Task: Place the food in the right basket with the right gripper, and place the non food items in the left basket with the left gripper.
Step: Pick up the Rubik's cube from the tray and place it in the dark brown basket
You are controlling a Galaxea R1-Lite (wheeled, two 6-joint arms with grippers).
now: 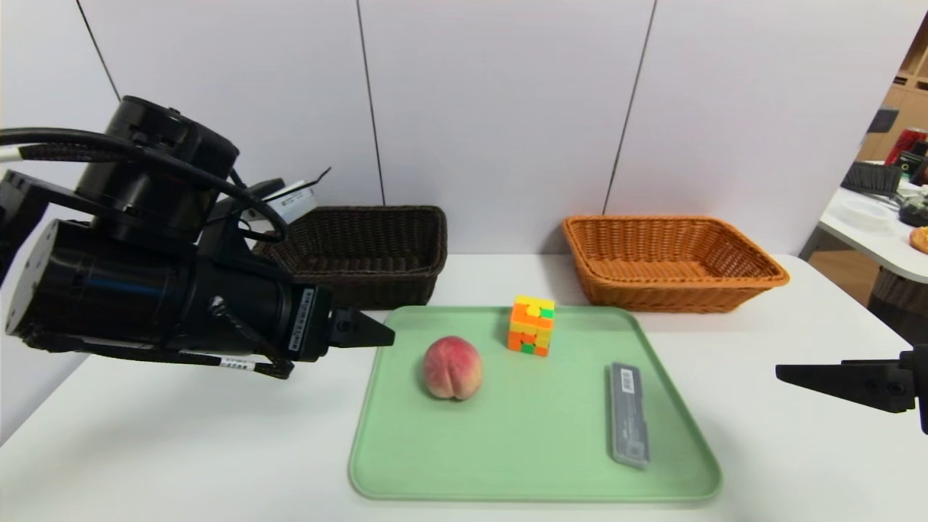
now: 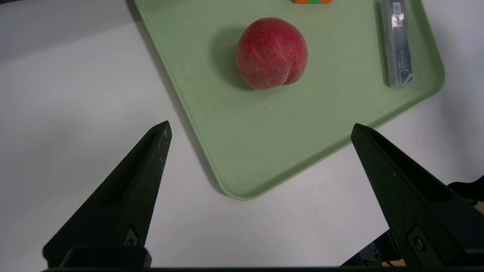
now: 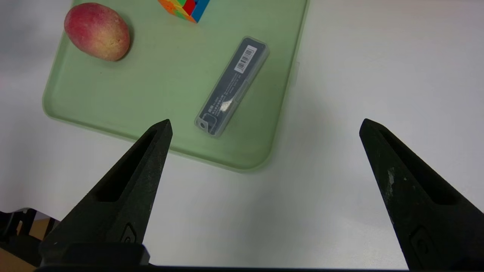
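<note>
A pink-red peach lies on the left half of a green tray. Behind it stands the puzzle cube in orange, yellow and green. The slim grey case with a barcode sticker lies flat near the tray's right edge. The dark brown basket sits at the back left, the orange-tan basket at the back right. My left gripper hovers open just left of the tray. My right gripper hangs open to the tray's right, holding nothing.
The white table carries the tray in the middle and both baskets along the white wall panels behind. A second table with clutter stands off to the far right.
</note>
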